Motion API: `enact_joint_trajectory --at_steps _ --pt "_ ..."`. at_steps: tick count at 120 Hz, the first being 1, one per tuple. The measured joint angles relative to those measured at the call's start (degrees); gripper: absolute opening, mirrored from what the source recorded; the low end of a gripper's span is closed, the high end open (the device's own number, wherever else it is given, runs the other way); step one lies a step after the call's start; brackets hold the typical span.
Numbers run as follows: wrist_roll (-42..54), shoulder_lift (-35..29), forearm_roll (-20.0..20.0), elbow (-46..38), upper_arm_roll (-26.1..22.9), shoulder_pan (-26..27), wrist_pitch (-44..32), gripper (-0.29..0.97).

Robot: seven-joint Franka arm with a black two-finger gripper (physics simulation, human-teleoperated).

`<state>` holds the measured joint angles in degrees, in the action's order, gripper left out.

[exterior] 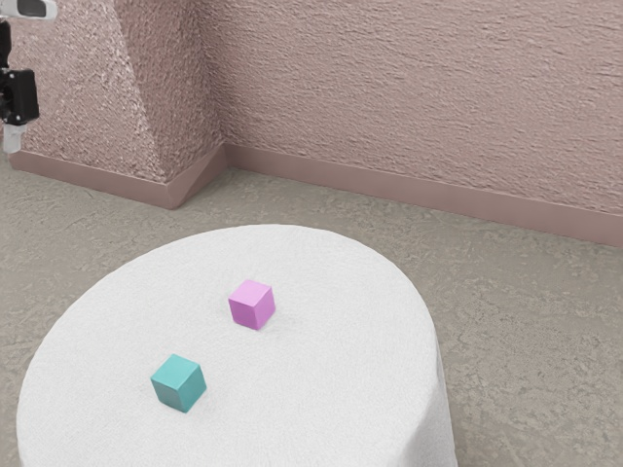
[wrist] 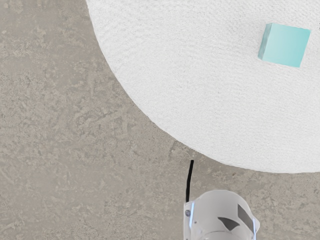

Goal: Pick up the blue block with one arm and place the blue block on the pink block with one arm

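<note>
The blue block [exterior: 178, 382], a teal-blue cube, rests on the round white table [exterior: 321, 409] toward its front on the exterior view's left. The pink block [exterior: 252, 304] sits near the table's middle, a short gap behind and to the right of the blue one. My gripper [exterior: 14, 107] hangs high at the exterior view's upper left edge, far above and off to the side of the table, partly cut off by the picture's edge. From the wrist view the blue block [wrist: 284, 45] lies on the table [wrist: 200, 90], well away from under my hand.
Grey-brown carpet floor [wrist: 75, 125] surrounds the table. A rough pink wall [exterior: 409, 88] with a baseboard runs behind it. The arm's white base [wrist: 220, 220] with a black cable stands on the floor just off the table's rim.
</note>
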<state>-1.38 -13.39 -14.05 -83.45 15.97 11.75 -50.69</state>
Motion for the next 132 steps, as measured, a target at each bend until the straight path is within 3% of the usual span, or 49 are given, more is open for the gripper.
enact_joint_trajectory --at_steps 18,44,80,132 --pt "-0.53 -0.19 -1.33 -0.55 0.54 0.12 -9.8 0.68" --pt "-0.97 1.2 -1.28 -0.23 0.86 1.46 -16.35 0.68" --pt "-1.37 2.24 -0.92 -18.1 1.67 1.24 -31.84 0.68" --pt "-5.22 3.95 4.79 -36.64 1.69 4.14 -53.88 0.68"
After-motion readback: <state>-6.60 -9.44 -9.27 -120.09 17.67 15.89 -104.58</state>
